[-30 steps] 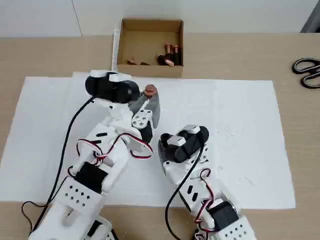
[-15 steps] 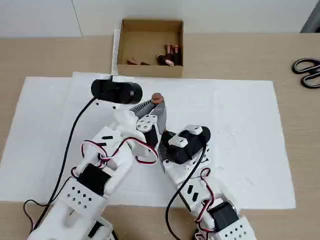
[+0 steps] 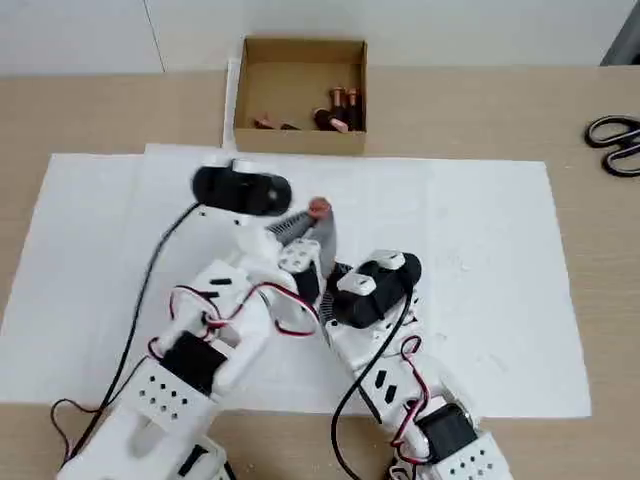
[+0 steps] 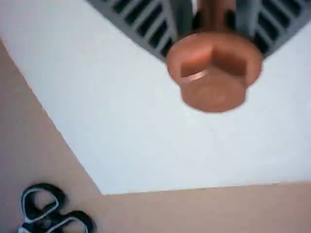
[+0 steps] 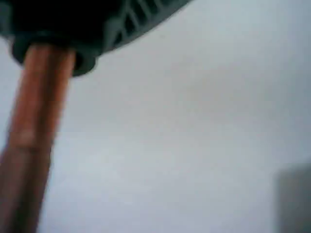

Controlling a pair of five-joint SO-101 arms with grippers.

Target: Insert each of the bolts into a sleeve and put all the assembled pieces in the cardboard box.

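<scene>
Bolt (image 4: 214, 73), copper-coloured with a hex head, was clamped by its shank in the left gripper (image 4: 214, 14). The jaws were closed on it and the head stood clear of the fingertips, over the white sheet (image 3: 480, 280). Just to the right, the right gripper (image 5: 51, 48) was closed on a black sleeve (image 5: 36, 131).

I judged the step in hand to be insertion: both parts were gripped close together, and I saw no join between them. The next move called for lining the shank up with the sleeve's open end, then pushing in. I could not see how much shank was free.

The box (image 3: 238, 90) at the far edge held finished pieces (image 3: 338, 108). Scissors (image 3: 615, 140) lay far right. No brand, label or writing was readable.
</scene>
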